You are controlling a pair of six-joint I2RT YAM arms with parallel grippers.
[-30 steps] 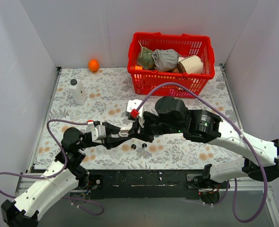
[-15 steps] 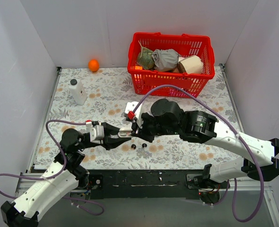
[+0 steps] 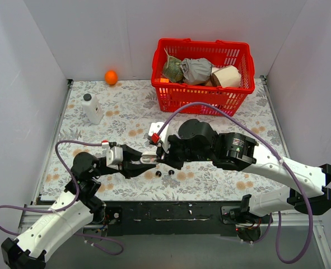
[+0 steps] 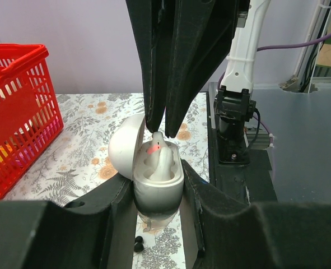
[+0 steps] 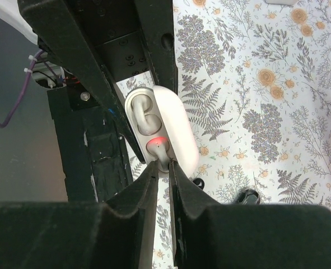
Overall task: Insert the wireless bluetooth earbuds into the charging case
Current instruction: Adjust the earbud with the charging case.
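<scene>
A white earbud, glowing red at its tip, sits in one socket of the open white charging case; the other socket holds another earbud. The right gripper pinches the earbud's stem. The left gripper clamps the case above the floral table. Two tiny black buds lie near the table's front edge. A red basket of bundled items stands well behind.

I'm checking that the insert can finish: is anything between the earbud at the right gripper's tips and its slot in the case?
Nothing visible. The white earbud, pinched by the right gripper, stands in its slot of the open charging case, which the left gripper holds; the lid is swung back.
</scene>
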